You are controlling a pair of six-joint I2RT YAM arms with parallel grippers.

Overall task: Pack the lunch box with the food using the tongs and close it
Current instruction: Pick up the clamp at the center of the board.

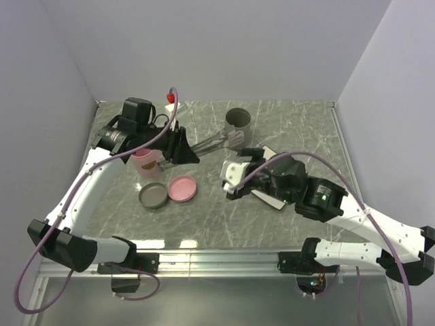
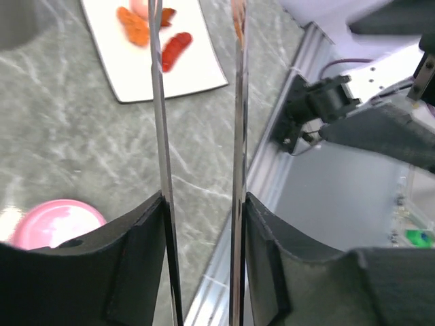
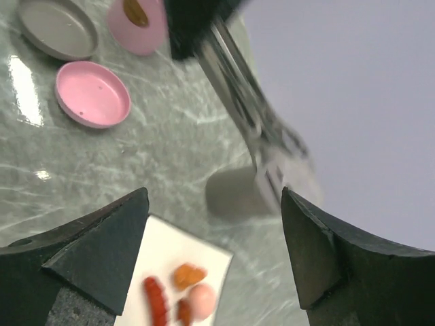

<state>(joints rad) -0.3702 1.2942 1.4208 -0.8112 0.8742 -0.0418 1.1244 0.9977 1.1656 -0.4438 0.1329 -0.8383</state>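
Note:
My left gripper (image 1: 182, 146) is shut on the tongs (image 1: 217, 141), whose two thin metal arms (image 2: 158, 102) run between its fingers and point toward the white plate (image 2: 197, 75). On the plate lie a red sausage (image 2: 175, 51), an orange fried bit (image 2: 132, 26) and a pale pink ball (image 3: 202, 299). The pink lunch box (image 3: 136, 24) stands uncovered with an orange mark on its outside. My right gripper (image 3: 214, 204) hangs open above the plate's edge, holding nothing. The tong tips (image 3: 272, 136) are blurred near a grey cup (image 3: 234, 193).
A grey lid (image 1: 153, 195) and a pink lid (image 1: 182, 188) lie flat in front of the lunch box. The grey cup (image 1: 238, 121) stands at the back middle. My right arm (image 1: 319, 197) covers much of the plate. Walls close in the table's left, back and right.

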